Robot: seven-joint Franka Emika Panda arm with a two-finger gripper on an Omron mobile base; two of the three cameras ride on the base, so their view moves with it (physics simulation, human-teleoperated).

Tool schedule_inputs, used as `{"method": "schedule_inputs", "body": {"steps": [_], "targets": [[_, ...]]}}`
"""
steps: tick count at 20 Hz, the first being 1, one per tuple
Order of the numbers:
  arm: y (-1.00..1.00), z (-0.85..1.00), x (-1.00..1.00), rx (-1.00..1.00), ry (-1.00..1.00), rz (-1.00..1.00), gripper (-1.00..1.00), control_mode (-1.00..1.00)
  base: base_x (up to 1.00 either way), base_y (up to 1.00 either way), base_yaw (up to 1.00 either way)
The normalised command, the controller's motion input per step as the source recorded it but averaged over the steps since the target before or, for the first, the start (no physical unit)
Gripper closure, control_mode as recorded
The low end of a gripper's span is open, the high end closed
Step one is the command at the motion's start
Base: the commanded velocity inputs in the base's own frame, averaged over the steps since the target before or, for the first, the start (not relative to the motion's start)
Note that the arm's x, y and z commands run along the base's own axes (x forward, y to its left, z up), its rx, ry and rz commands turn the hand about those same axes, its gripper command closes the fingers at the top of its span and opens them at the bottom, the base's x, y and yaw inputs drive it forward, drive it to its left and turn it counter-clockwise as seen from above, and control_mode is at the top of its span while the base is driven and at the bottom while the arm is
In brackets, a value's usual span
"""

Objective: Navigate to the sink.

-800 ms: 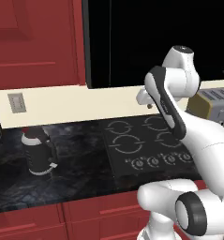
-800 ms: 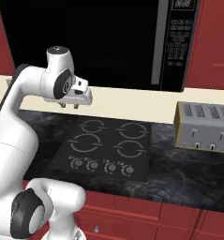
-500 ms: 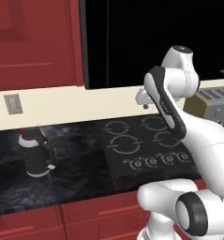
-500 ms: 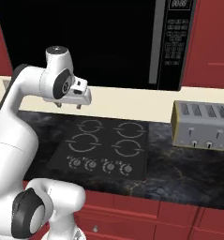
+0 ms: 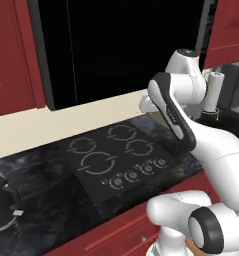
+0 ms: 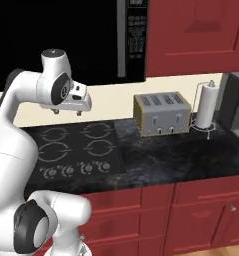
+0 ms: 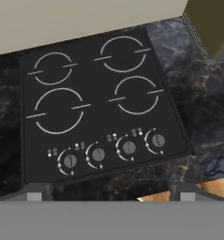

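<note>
Toaster [image 7: 212, 28] cut by the top-right edge in the hand view, only a corner showing. Kettle [image 5: 3, 207] cut by the left edge of the left base view. Dark appliance [image 6: 234, 107] cut by the right edge of the right base view. Cooktop [image 6: 73, 150] partly hidden behind the arm. Microwave panel [image 6: 135, 37] markings too small to read.

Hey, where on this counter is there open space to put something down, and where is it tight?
Bare dark counter runs in front of the toaster, between the cooktop and the dark appliance at the right. It is crowded along the back wall, where toaster and paper towel roll stand side by side.
</note>
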Motion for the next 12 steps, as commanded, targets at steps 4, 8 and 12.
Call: {"method": "schedule_inputs", "body": {"steps": [4,8,12], "targets": [[0.0,0.0,0.0,0.0,0.0,0.0,-1.0,1.0,0.0,-0.08,-0.67],[0.0,0.0,0.0,0.0,0.0,0.0,-1.0,1.0,0.0,-0.06,-0.69],[0.0,0.0,0.0,0.0,0.0,0.0,-1.0,1.0,0.0,-0.04,-0.73]]}}
